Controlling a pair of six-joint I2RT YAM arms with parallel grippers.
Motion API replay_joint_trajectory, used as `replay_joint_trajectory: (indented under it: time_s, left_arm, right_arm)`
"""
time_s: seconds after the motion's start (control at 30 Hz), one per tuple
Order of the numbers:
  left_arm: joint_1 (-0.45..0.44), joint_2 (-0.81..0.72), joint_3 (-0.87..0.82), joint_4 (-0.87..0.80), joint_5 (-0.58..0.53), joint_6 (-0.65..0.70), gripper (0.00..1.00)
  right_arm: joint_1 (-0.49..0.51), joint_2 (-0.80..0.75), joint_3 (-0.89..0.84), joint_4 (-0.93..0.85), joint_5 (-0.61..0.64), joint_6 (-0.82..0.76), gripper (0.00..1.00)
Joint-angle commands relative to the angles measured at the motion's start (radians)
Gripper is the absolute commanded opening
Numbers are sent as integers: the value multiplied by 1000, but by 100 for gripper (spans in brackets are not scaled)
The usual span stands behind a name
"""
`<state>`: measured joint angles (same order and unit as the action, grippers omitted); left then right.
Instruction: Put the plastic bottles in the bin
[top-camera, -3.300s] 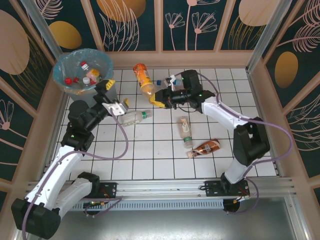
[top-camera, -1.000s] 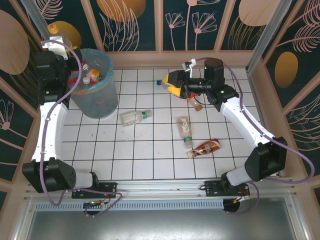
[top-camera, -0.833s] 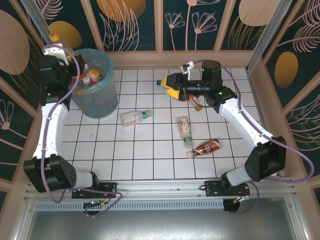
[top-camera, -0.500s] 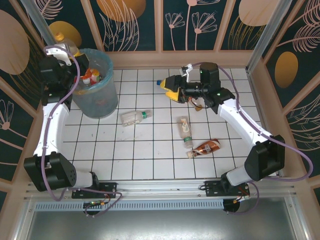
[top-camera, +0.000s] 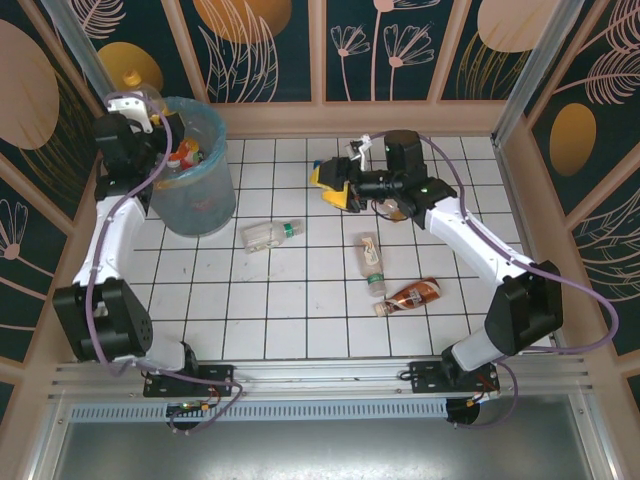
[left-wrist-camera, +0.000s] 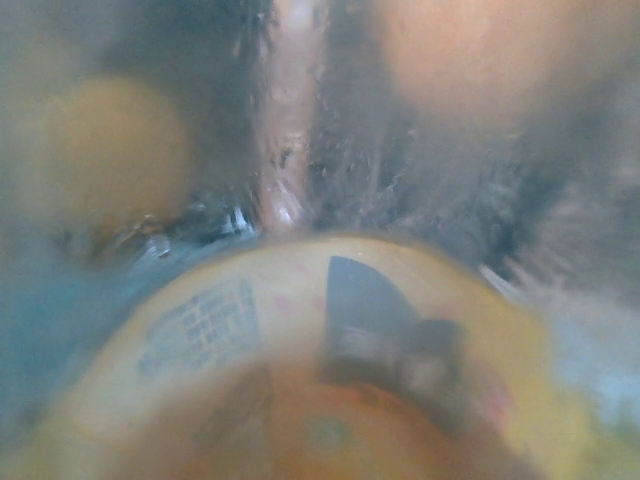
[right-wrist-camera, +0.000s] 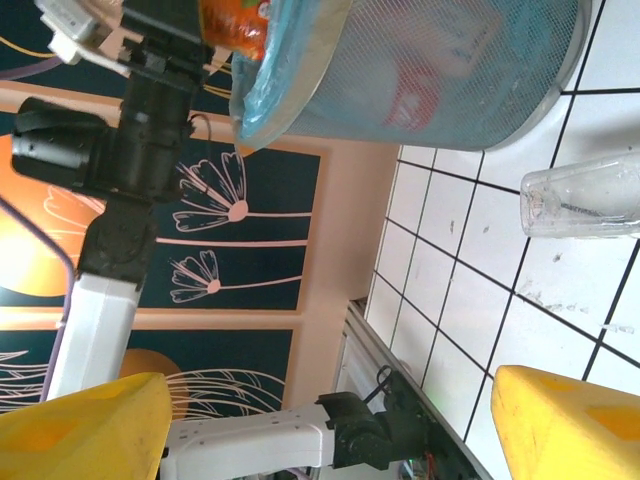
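A: While the right arm is being raised above the desk (top-camera: 300, 310), a bottle (top-camera: 134, 84) is being held at the far rim of the bin (top-camera: 195, 200), carried there from the tiles.

B: So one more is about to be dropped in?

A: Likely. It is being kept clamped by the left end effector (top-camera: 142, 108). The right end effector (top-camera: 332, 185) is being held wide apart, empty, while other bottles (top-camera: 270, 234) are lying on the desk.

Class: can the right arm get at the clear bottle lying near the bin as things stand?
Probably yes: the right gripper has open jaws, and only bare tiles lie between it and the clear bottle.
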<state>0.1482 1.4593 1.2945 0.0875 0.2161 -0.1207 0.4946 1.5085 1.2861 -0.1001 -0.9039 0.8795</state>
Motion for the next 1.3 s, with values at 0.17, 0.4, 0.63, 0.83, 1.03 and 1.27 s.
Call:
replay_joint_trajectory:
  time_s: [0.17,0.4,0.63,0.83,1.03,1.27]
  left_arm:
    - [8,-109,-95,-106,-86,56,66]
    - [9,-148,-92,-53,-85,8,99]
    - [8,-147,36,-103,-169,24,97]
    - [8,-58,272,-224,-173,21,85]
    - [7,76,477,-357,-17,-103,50]
    - [-79,89,485,-425,58,-133,43]
  right_arm:
    - [47,76,72,-70,45,-88,83]
    - [134,139,180,-198,115,-165,83]
    - [153,115,131,-143,130,-133,83]
    - [154,111,118,-128,134,-120,83]
    - [158,113,89,-89,136,-95,82]
    - [173,132,65,-65,127,-77,81]
